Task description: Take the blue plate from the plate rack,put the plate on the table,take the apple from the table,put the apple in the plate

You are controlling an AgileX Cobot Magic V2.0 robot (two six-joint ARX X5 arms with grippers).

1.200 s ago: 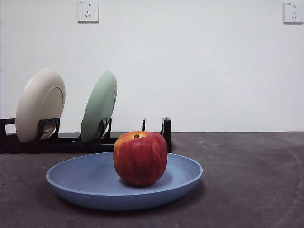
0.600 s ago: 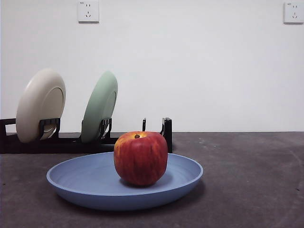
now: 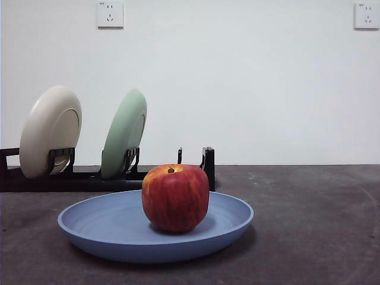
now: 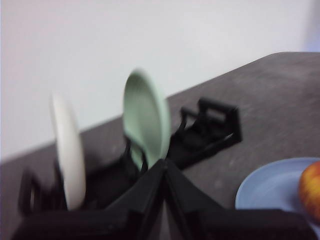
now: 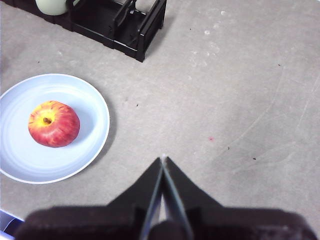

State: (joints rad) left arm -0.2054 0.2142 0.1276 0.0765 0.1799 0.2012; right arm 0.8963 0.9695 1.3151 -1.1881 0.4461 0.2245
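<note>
The blue plate point(image 3: 119, 228) lies flat on the table point(image 3: 314, 225) in front of the plate rack point(image 3: 77, 178). The red apple point(image 3: 175, 198) sits upright in the plate's middle, stem up. From above, the right wrist view shows the same apple point(image 5: 53, 124) inside the plate point(image 5: 90, 110), with my right gripper point(image 5: 162, 159) shut and empty, high over bare table beside the plate. My left gripper point(image 4: 164, 162) is shut too, raised near the rack point(image 4: 210, 127), with the plate point(image 4: 270, 187) and apple point(image 4: 311, 190) at the picture's edge. Neither arm appears in the front view.
A cream plate point(image 3: 50, 130) and a pale green plate point(image 3: 124, 133) stand on edge in the rack's slots; the rack's end slot point(image 3: 199, 163) holds nothing. Two wall sockets point(image 3: 110, 13) sit on the white wall behind.
</note>
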